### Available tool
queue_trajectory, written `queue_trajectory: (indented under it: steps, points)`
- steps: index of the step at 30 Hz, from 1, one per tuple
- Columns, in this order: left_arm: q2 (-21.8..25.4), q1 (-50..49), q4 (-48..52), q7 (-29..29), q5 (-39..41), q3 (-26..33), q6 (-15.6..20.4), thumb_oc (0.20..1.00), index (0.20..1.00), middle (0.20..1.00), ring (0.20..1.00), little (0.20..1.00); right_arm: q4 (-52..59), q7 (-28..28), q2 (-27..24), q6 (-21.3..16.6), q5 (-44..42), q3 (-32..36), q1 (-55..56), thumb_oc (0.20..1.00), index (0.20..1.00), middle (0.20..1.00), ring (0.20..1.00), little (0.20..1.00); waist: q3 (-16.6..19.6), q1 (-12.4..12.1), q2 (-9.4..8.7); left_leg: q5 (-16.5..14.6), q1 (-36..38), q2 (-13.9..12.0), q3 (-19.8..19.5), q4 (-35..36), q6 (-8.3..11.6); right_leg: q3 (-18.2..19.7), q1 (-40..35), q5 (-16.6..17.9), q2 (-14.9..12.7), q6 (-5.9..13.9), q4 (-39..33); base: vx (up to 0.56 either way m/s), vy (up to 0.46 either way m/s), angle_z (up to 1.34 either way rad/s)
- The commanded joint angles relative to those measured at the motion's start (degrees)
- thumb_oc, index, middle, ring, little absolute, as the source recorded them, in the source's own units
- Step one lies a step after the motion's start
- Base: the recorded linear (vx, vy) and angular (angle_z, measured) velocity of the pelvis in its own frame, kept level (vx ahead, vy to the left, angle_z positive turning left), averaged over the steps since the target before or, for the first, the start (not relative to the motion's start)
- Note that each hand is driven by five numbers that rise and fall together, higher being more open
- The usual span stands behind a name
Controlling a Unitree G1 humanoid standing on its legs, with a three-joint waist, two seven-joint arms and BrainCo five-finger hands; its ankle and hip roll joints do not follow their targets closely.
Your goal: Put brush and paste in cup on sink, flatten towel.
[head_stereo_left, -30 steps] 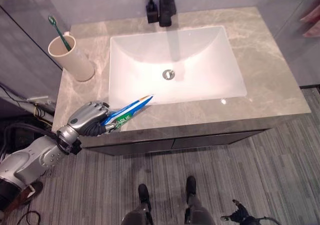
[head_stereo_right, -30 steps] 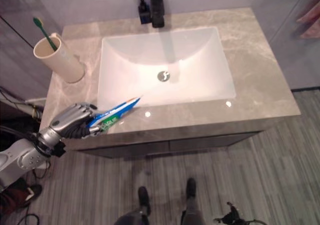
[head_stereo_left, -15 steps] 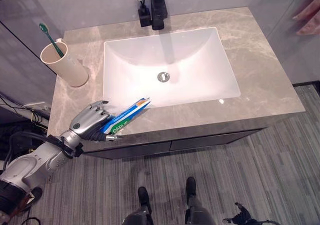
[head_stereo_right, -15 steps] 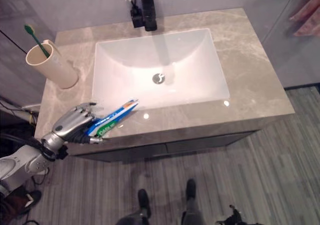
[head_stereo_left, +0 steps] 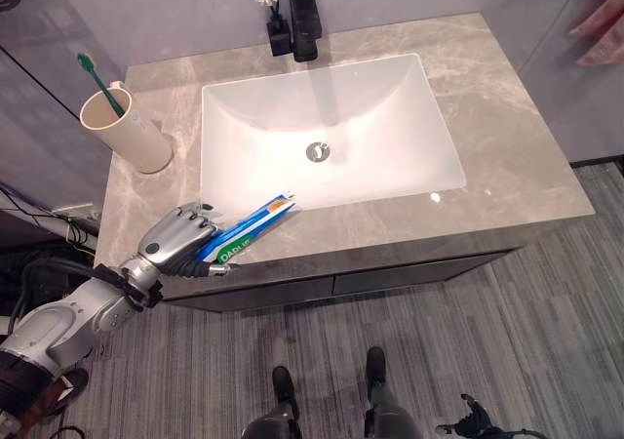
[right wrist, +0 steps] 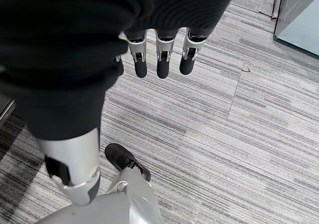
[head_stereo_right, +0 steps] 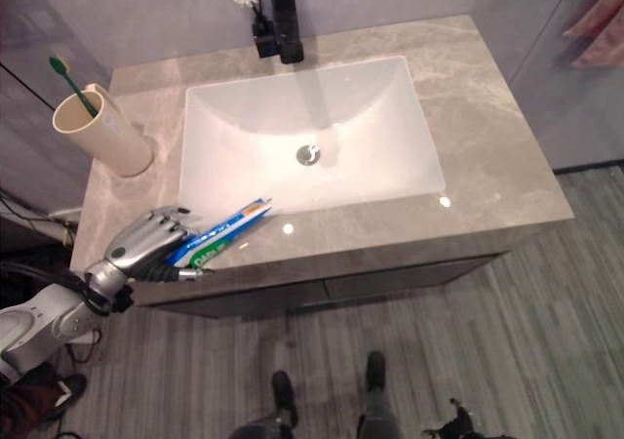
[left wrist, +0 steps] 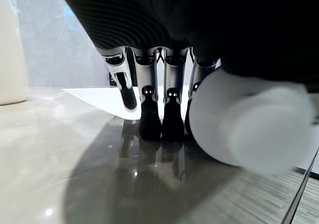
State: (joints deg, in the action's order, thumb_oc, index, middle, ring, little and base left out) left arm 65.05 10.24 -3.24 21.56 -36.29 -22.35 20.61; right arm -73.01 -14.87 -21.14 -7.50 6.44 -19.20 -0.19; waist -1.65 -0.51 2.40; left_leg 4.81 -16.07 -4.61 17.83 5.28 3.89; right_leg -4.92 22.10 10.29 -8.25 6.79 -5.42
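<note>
Toothpaste tube [head_stereo_left: 249, 228] gripped at its cap end by curled left hand [head_stereo_left: 178, 237], low on surface [head_stereo_left: 507, 127] near basin's front edge. Toothbrush [head_stereo_left: 97, 76] already in cup [head_stereo_left: 127, 131]. Long unsupported tail: points away from cup. Right hand [right wrist: 159, 59] relaxed, empty, over floor.

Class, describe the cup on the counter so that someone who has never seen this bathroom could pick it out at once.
Start at the white sink set in the grey stone counter. Look to its far left corner, by the wall, where a cream cup stands. It alone is a tall, open container, and a green toothbrush sticks out of it.
</note>
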Motion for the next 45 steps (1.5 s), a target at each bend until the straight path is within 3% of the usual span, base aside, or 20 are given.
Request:
queue_trajectory:
  steps: [1, 2, 17, 26, 32, 40, 45]
  points:
    - [1.1, -2.2, -2.4, -1.4, -6.9, -5.8, -1.4, 0.426, 0.426, 0.426, 0.426, 0.426, 0.8, -1.3, -1.0, -0.3, -0.7, 0.5, 0.3, 1.000, 1.000, 1.000, 1.000, 1.000, -0.4, 2.7, -1.24, 2.2, -2.4, -4.5, -6.0, -0.3, 3.54, 1.3, 1.0, 2.6, -4.1, 3.11, 0.4, 0.00, 0.000, 0.00]
    - [1.7, -1.4, -2.8, -1.2, -8.6, -6.5, -1.6, 0.203, 0.203, 0.203, 0.203, 0.203, 0.4, -1.4, -1.1, -0.4, -0.9, 0.7, 0.3, 1.000, 1.000, 1.000, 1.000, 1.000, -0.2, 2.8, -0.94, 2.2, -2.3, -4.5, -6.1, -0.3, 3.56, 1.5, 0.9, 2.4, -4.0, 3.03, 0.4, 0.00, 0.000, 0.00]
    - [1.6, 2.2, -7.6, -0.5, -13.2, -11.4, -2.4, 0.200, 0.200, 0.200, 0.200, 0.200, -0.6, -1.5, -1.4, -0.4, -1.7, 3.1, 0.7, 1.000, 1.000, 1.000, 1.000, 1.000, 2.6, 2.9, 0.48, 1.9, 0.8, -5.4, -6.8, -0.3, 4.00, 2.2, -2.4, 0.9, -2.7, 2.33, 0.4, 0.02, -0.031, 0.00]
    - [0.0, 5.3, -12.9, 2.0, -15.2, -12.5, -4.3, 0.200, 0.200, 0.200, 0.200, 0.200, -3.2, -2.3, -1.1, -0.2, -4.0, 7.2, 1.3, 1.000, 1.000, 1.000, 1.000, 1.000, 4.7, 2.7, 0.09, 1.7, 5.2, -6.0, -7.3, -0.3, 4.46, 0.9, -7.6, -0.3, -2.1, 2.09, 0.4, 0.04, -0.037, 0.05]
    - [2.5, 5.5, -13.4, 5.0, -15.0, -4.7, -7.1, 0.200, 0.200, 0.200, 0.200, 0.200, -4.4, -2.5, -1.0, -0.2, -8.8, 11.5, 1.5, 1.000, 1.000, 1.000, 1.000, 1.000, 6.8, 2.3, -1.49, 1.7, 8.9, -6.5, -7.5, -0.3, 4.62, -0.3, -11.8, -0.8, -1.7, 2.07, 0.4, 0.02, -0.024, 0.10]
    - [5.2, 8.3, -11.9, 7.0, -15.4, 0.2, -9.0, 0.200, 0.200, 0.200, 0.200, 0.200, -3.0, -2.8, -2.5, -1.2, -15.8, 16.0, 1.8, 1.000, 1.000, 1.000, 1.000, 1.000, 8.3, 2.7, -2.90, 1.3, 11.5, -6.8, -7.2, -0.3, 4.68, -0.6, -14.3, -1.2, -1.5, 2.20, 0.4, 0.01, -0.003, 0.02]
    - [9.0, 12.4, -5.1, 9.1, -14.3, 6.1, -9.2, 0.200, 0.200, 0.200, 0.200, 0.200, 0.9, -6.4, -7.9, -3.0, -24.1, 26.8, 2.1, 1.000, 1.000, 1.000, 1.000, 1.000, 9.3, 3.5, -3.27, 0.5, 12.6, -6.8, -7.4, -0.3, 4.71, -0.9, -15.7, -1.7, -1.4, 2.46, 0.4, 0.00, 0.000, 0.00]
